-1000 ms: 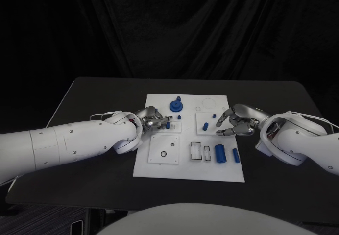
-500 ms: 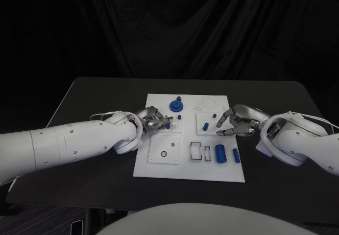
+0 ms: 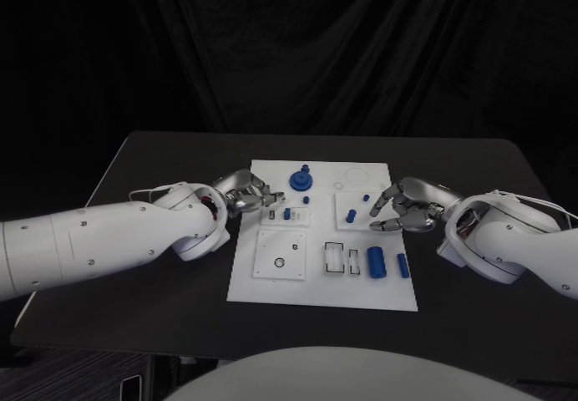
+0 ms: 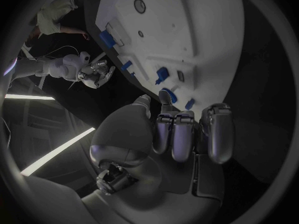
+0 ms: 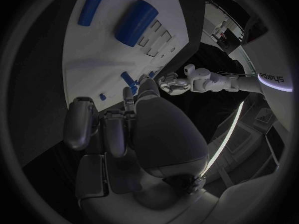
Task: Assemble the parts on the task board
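Observation:
The white task board (image 3: 323, 291) lies mid-table. My left hand (image 3: 247, 194) hovers at its left edge, fingers half curled, thumb apart, nothing held; its fingertips stop just short of one small blue piece (image 3: 281, 215) standing in a small white block. My right hand (image 3: 403, 209) hangs over the board's right side in a loose claw, holding nothing, beside two short blue pieces (image 3: 351, 215). A blue round knob (image 3: 300, 180) stands at the back. A blue cylinder (image 3: 376, 261) and a blue rod (image 3: 403, 266) lie at the front right. The left wrist view shows the left hand (image 4: 184, 132) and the board (image 4: 193, 30).
A white plate with a round hole (image 3: 280, 261) and two rectangular slots (image 3: 342, 259) sit on the board's front half. A ring outline (image 3: 359, 175) marks its back right corner. Black table (image 3: 157, 251) surrounds the board. The right wrist view shows the cylinder (image 5: 134, 16).
My left hand has drawn back up and to the left, off the small white block, leaving the blue piece uncovered there. The right hand has stayed put.

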Tool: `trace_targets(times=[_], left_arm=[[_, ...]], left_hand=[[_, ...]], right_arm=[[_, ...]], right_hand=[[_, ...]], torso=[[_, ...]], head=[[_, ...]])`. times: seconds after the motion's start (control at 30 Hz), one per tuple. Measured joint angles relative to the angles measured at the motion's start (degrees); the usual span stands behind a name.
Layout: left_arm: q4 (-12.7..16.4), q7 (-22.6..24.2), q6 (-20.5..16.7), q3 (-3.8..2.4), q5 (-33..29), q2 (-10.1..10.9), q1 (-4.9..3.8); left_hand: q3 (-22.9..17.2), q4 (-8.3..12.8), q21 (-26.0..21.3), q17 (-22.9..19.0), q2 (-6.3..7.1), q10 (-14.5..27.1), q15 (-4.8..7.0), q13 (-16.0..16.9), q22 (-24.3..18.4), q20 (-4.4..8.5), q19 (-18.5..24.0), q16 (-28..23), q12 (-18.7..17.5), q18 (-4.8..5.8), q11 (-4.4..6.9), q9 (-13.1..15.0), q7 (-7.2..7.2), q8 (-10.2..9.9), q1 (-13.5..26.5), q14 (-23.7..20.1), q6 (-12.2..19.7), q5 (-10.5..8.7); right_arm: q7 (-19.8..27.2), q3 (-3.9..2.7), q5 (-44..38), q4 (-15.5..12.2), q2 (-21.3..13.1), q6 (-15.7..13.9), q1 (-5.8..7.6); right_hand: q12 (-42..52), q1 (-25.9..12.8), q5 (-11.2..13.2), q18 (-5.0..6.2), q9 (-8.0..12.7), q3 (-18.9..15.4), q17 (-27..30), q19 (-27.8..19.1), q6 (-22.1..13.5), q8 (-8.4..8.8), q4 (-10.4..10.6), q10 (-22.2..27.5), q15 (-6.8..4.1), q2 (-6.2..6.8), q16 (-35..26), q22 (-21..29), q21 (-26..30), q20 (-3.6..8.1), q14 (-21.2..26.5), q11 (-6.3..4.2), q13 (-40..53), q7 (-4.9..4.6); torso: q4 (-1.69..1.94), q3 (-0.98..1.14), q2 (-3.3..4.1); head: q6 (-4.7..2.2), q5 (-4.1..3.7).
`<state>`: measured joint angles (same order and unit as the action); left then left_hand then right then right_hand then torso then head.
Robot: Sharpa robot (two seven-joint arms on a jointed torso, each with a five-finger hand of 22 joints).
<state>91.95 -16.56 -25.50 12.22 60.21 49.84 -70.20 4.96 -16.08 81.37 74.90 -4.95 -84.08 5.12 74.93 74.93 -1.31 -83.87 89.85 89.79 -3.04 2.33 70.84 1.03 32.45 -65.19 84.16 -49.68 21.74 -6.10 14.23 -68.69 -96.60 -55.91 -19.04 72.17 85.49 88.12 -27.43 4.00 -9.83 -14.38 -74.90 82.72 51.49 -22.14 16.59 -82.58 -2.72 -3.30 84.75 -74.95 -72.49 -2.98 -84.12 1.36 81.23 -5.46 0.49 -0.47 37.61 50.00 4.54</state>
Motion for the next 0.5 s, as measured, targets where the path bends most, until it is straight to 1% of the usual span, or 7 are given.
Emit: trace_targets(times=[0.03,0.07,0.1,0.2,0.3,0.4,0.5], left_arm=[[0.02,0.15,-0.03,-0.05,0.28,0.22,-0.74],[0.02,0.29,-0.03,-0.07,0.54,0.35,-1.48],[-0.1,0.51,0.0,-0.11,0.88,0.42,-2.42],[-1.17,1.11,0.39,-0.14,1.62,0.36,-4.23],[-3.28,1.43,1.2,-0.15,2.19,-0.18,-5.15],[-5.31,1.48,2.19,-0.12,2.52,-1.07,-5.48],[-7.68,1.44,3.78,-0.1,2.82,-2.45,-5.75]], left_hand=[[-0.07,0.32,0.35,0.0,0.23,-0.08,0.0,0.0,0.0,0.0,0.0,0.0,0.0,0.12,0.08,0.07,0.02,0.0,-0.8,0.0,0.39,-0.2],[-0.21,0.6,0.6,0.0,0.37,-0.08,0.0,0.0,0.0,0.0,0.0,0.0,0.0,0.9,0.08,0.08,0.1,0.0,-1.48,0.0,0.45,-0.21],[-0.42,0.86,0.88,0.0,0.47,-0.08,0.0,0.0,0.0,0.0,0.0,0.0,0.0,0.94,0.08,0.09,-0.02,0.0,-2.41,0.0,0.57,-0.27],[-1.12,1.56,1.58,0.0,0.66,-0.08,0.0,0.0,0.0,0.0,0.0,0.0,0.0,0.93,0.08,-0.06,0.18,-0.29,-4.81,0.0,1.2,-1.23],[-1.59,2.03,1.95,0.0,0.7,-0.08,0.0,0.01,0.0,0.0,0.0,0.0,0.0,0.93,0.08,-0.36,0.22,-0.51,-6.34,0.0,1.4,-2.16],[-1.59,2.03,2.29,0.0,0.75,-0.08,-0.01,0.01,0.0,0.0,0.0,0.0,0.0,0.93,0.08,-0.44,0.3,-0.73,-6.38,0.0,1.47,-2.37],[-1.59,2.03,2.29,0.0,0.75,-0.08,-0.01,0.01,-0.01,0.0,0.0,0.0,0.0,0.93,0.08,-0.59,0.5,-1.12,-6.38,0.0,1.68,-3.78]], right_arm=[[0.05,0.0,0.0,0.03,0.0,-0.08,0.0],[0.1,0.0,0.0,0.08,0.0,-0.16,0.0],[0.16,0.0,0.0,0.15,0.0,-0.25,0.0],[0.29,0.0,0.0,0.39,0.07,-0.47,-0.01],[0.42,0.0,0.0,0.56,0.38,-0.67,-0.01],[0.56,-0.02,0.0,0.57,0.51,-0.82,-0.01],[0.69,-0.02,0.0,0.6,0.47,-0.95,-0.01]], right_hand=[[0.0,0.0,0.0,0.0,0.0,-0.09,0.0,0.0,0.0,0.0,0.09,0.0,0.0,0.0,0.0,0.0,0.0,0.0,0.0,0.0,-0.01,0.0],[0.0,0.0,0.0,0.0,0.0,-0.16,0.0,0.0,0.0,0.0,0.16,0.0,0.0,0.0,0.0,0.0,0.0,0.0,0.0,0.0,-0.02,0.0],[0.0,-0.01,0.0,0.0,0.0,-0.16,0.0,0.0,0.0,0.0,0.16,0.0,0.0,-0.01,0.0,0.0,0.0,0.0,0.0,0.0,-0.02,0.0],[0.02,-0.01,0.0,0.0,0.05,-0.15,0.0,0.0,0.0,0.0,0.16,0.01,0.0,-0.01,0.0,0.01,0.0,0.0,0.0,0.0,-0.04,0.0],[0.14,-0.01,-0.26,0.0,0.05,-0.16,0.0,0.0,0.0,0.0,0.16,0.29,0.0,-0.01,0.0,0.01,-0.29,0.0,0.0,0.29,-0.24,0.0],[0.21,-0.01,-0.28,0.0,0.05,-0.16,0.0,0.0,0.0,0.0,0.16,0.3,0.0,-0.01,0.0,0.01,-0.29,0.0,0.01,0.29,-0.3,0.0],[0.22,-0.01,-0.5,0.0,0.06,-0.16,0.0,0.0,0.21,0.0,0.16,0.3,0.0,-0.01,0.0,0.01,-0.39,0.0,0.02,0.29,-0.32,0.21]], torso=[[0.01,0.0,0.0],[0.01,-0.01,0.0],[0.01,-0.03,0.0],[0.02,-0.03,-0.05],[-0.02,0.02,-0.15],[-0.12,0.1,-0.21],[-0.16,0.18,-0.21]], head=[[0.0,0.04],[0.0,0.05],[0.0,0.08],[0.0,0.15],[0.0,0.43],[0.0,0.58],[0.0,0.62]])
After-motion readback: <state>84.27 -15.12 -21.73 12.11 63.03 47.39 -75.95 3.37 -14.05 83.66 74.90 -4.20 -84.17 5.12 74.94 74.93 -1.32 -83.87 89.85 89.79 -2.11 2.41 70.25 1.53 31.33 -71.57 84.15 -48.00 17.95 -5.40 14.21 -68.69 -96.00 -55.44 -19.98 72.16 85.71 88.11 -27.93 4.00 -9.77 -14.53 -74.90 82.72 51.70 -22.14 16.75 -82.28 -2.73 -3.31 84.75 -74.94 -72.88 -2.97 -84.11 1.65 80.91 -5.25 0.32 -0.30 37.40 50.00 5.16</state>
